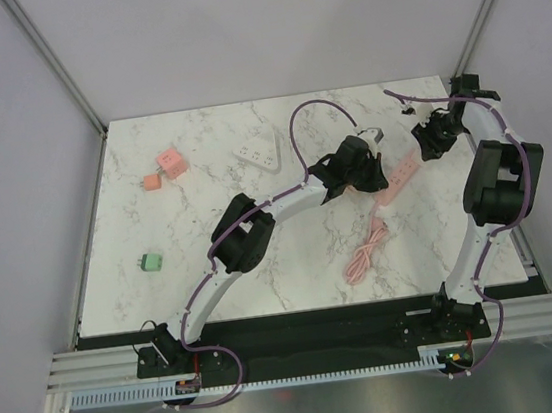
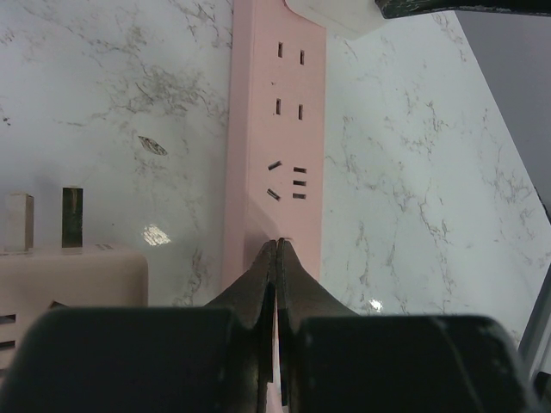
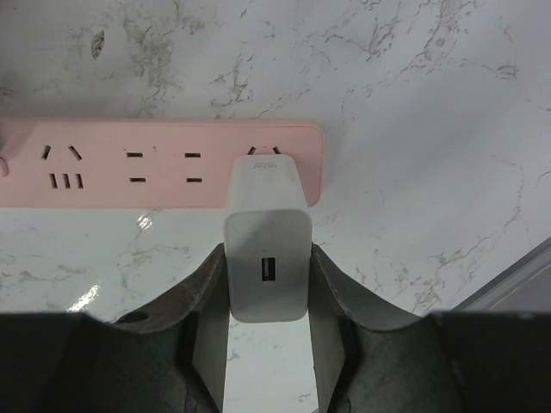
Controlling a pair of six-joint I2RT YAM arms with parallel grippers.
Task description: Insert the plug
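Note:
The white plug [image 3: 267, 194], a charger block with a USB port, is clamped between the fingers of my right gripper [image 3: 267, 258], which is shut on it. Its front end sits over the last socket at the right end of the pink power strip [image 3: 129, 163], with the socket's slanted slots showing at its edge. In the top view, the right gripper [image 1: 429, 137] is at the strip's far end [image 1: 410, 165]. My left gripper [image 2: 277, 243] is shut with nothing in it, its tips on the near end of the strip [image 2: 275, 129]. The plug [image 2: 331, 13] shows at the top edge there.
The strip's pink cable [image 1: 365, 253] lies coiled nearer the table's front. A pink plug body with two upright prongs [image 2: 69, 267] sits left of the left gripper. A white triangular adapter [image 1: 257, 153], two pink blocks [image 1: 170, 162] and a green block [image 1: 150, 262] lie to the left.

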